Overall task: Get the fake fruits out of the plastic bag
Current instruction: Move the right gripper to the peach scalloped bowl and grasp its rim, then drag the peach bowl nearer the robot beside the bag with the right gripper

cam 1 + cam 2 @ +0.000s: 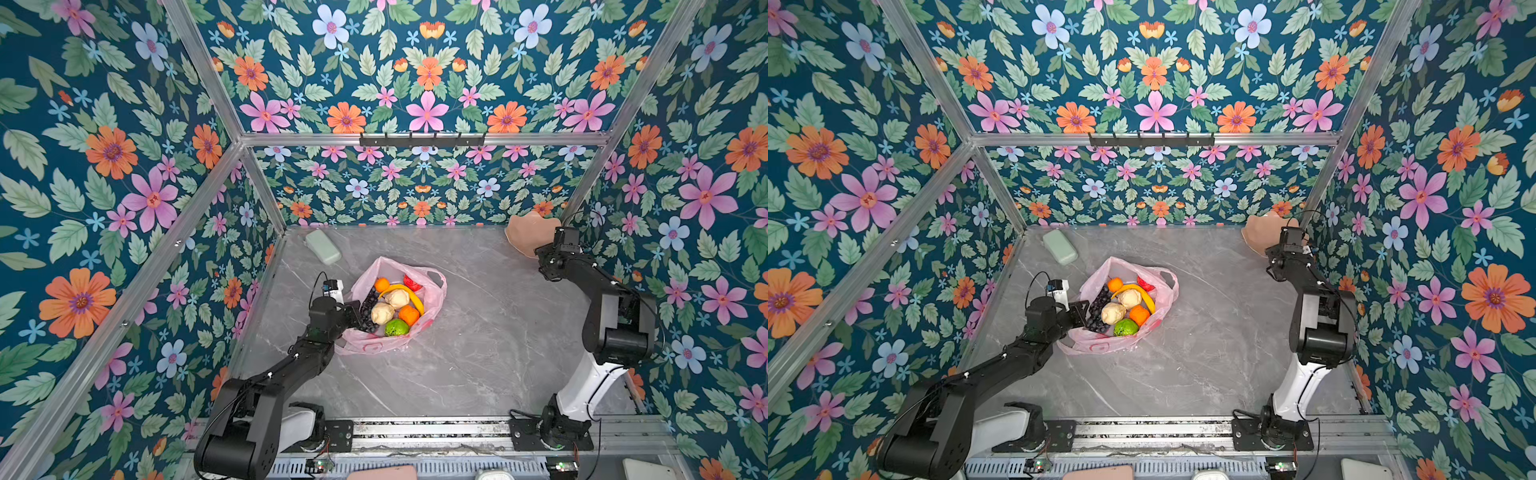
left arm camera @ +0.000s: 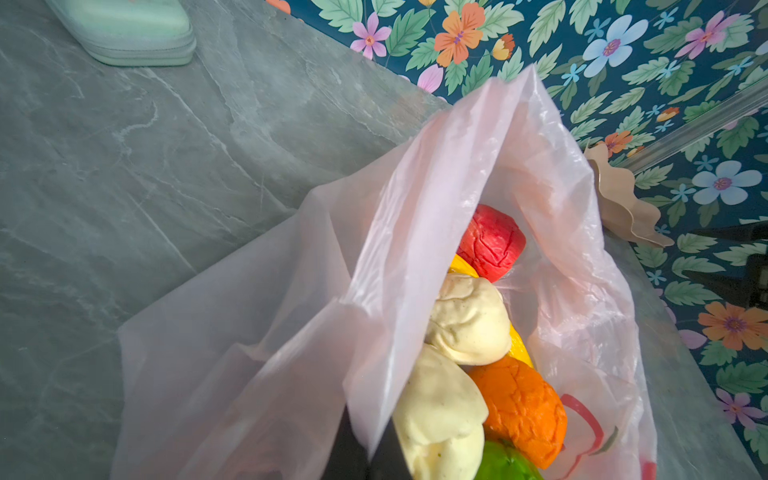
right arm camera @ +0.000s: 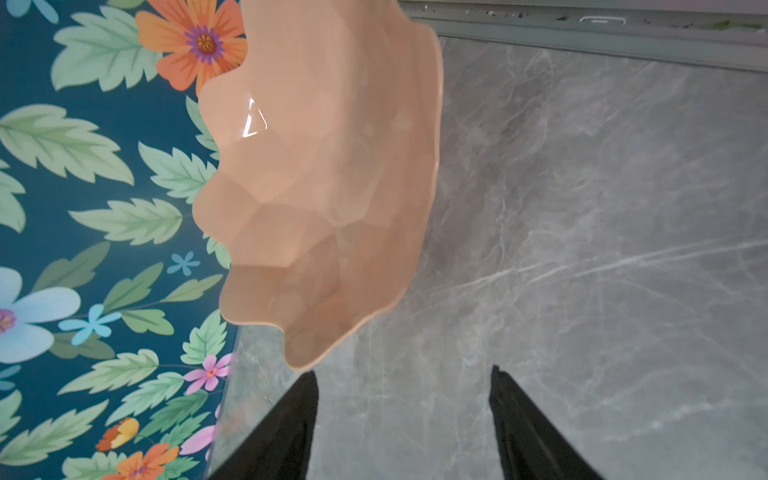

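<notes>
The plastic bag (image 1: 365, 345), thin crinkly pink, sits mid-table with its mouth gaping upward. The left hand (image 2: 368, 449) is clamped tight on the film of one rim. Piled inside are the fake fruits (image 1: 397, 309) in yellow, orange, green, cream, purple and red. Bare table (image 1: 498, 332) runs from the bag to the right hand (image 3: 403, 372), which is spread wide and holds nothing, just short of the peach bowl (image 3: 324, 178) at the table's far edge. A mint case (image 1: 323, 247) lies beyond the left hand.

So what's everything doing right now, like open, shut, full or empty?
Plastic bag: mouth open, rim pinched.
Fake fruits: all inside the bag.
Left fingers: shut on the bag's rim.
Peach bowl: empty, standing upright.
Right fingers: open, holding nothing, near the bowl.
Mint green case: closed, lying flat.
</notes>
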Controlling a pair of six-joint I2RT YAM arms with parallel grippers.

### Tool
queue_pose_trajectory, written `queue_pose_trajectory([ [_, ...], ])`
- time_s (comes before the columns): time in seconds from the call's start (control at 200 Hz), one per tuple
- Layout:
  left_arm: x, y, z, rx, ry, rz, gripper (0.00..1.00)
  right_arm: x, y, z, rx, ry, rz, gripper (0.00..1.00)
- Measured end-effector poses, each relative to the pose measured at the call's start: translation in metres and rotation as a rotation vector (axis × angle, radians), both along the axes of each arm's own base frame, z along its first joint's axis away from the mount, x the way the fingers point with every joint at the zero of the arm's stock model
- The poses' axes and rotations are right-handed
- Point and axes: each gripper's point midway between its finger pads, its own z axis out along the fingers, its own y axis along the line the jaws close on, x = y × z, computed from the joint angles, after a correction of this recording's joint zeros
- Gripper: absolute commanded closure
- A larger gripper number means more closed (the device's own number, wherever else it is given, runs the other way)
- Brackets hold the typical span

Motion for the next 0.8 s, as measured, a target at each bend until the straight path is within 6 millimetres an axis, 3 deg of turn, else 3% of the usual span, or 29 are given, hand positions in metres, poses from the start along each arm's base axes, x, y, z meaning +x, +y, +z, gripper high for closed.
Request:
queue_pose_trajectory([
  [0.37,0.001,0.000,0.001,0.002,-0.002,0.004,1.00,0.031,-0.019,-0.028,0.095,0.005,-0.060,0.49],
  [0.655,0.003,0.001,0.004,0.006,-0.002,0.011,1.00,0.039,-0.027,-0.052,0.193,0.011,-0.087,0.81],
  [0.8,0.003,0.001,0.003,0.009,0.008,0.012,1.00,0.041,-0.024,-0.053,0.229,-0.002,-0.087,0.93],
])
